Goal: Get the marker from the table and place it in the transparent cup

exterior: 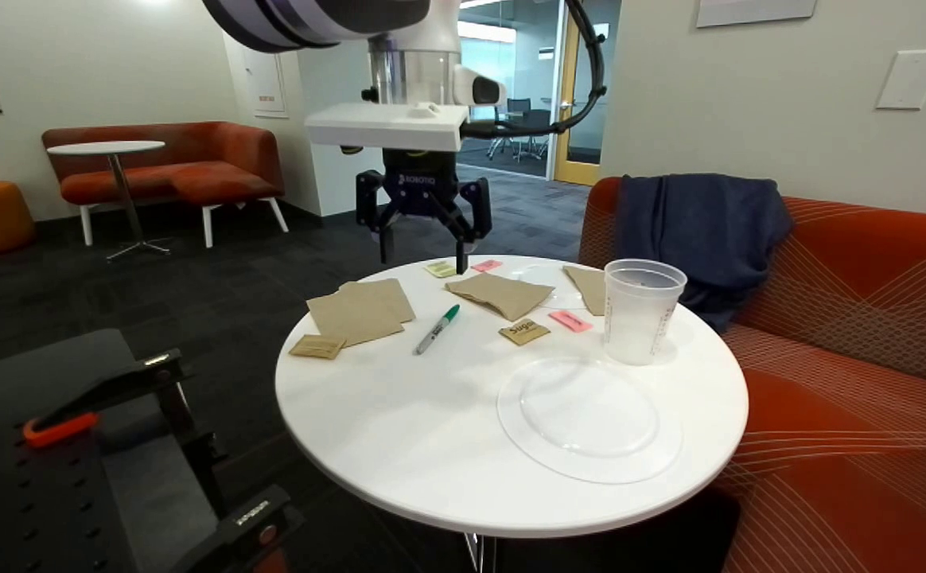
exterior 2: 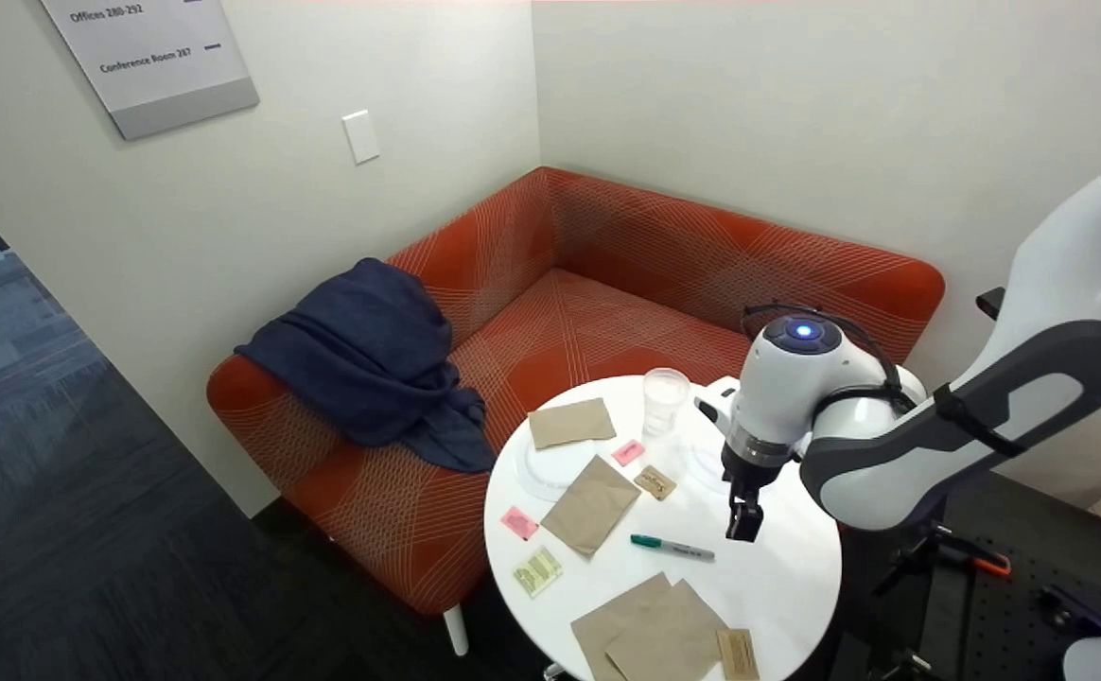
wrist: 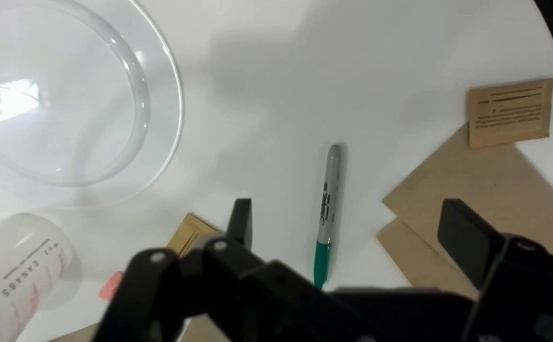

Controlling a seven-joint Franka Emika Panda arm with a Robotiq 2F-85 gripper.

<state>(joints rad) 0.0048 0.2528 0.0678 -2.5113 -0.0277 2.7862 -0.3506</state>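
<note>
The marker, grey with a green cap, lies flat on the round white table [exterior: 399,422]. The marker [exterior: 437,329] shows in both exterior views [exterior 2: 672,548] and in the wrist view [wrist: 328,199]. My gripper [exterior: 424,256] is open and empty, raised above the table. In the wrist view the marker lies between the two spread fingers [wrist: 350,221], with its cap end close to the gripper body's edge. The transparent cup [exterior: 640,318] stands upright on the table; in the wrist view it is partly cut off at the lower left [wrist: 15,270].
A clear round plate [exterior: 590,418] lies in front of the cup. Brown napkins [exterior: 363,310] lie beside the marker, with another folded napkin [exterior: 501,295] near its cap. Sugar packets [exterior: 524,331] and pink packets [exterior: 570,321] are scattered about. A red sofa [exterior 2: 588,322] borders the table.
</note>
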